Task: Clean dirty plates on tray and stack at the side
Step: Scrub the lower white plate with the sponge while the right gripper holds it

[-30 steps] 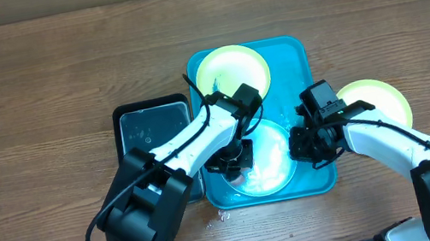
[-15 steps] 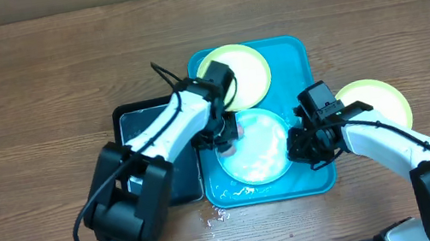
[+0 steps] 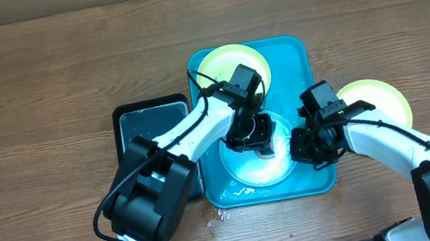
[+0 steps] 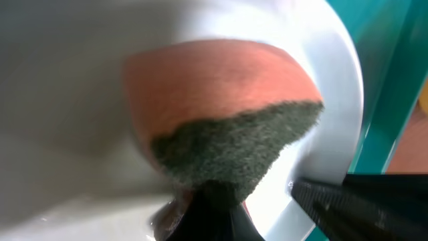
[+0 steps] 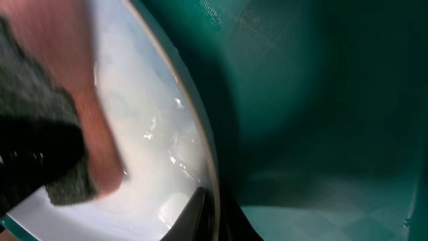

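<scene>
1. The light blue plate (image 3: 263, 173) lies flat in the near half of the tray (image 3: 294, 52) and looks wet and glossy. I can't make out any smudges in the wrist views.
2. The left claw (image 3: 250, 135) is clamped on an orange sponge (image 4: 221, 100), with its orange side pressed onto the plate.
3. Change: half a second ago the sponge was at the plate's far-left edge. Now it's over the centre and far-right part. A second ago it was near-left, so I read this as scrub strokes sweeping the face.
4. The right claw (image 3: 300, 146) hasn't moved. It's pinched on the plate's right rim, holding it steady.
5. Meaning: the wash on this plate is mid-way, my guess.
6. One yellow-green plate (image 3: 224, 69) waits in the far half of the tray.
7. Another yellow-green one (image 3: 385, 102) sits on the tabletop (image 3: 35, 80) right of the tray, which is the start of the stack.
</scene>
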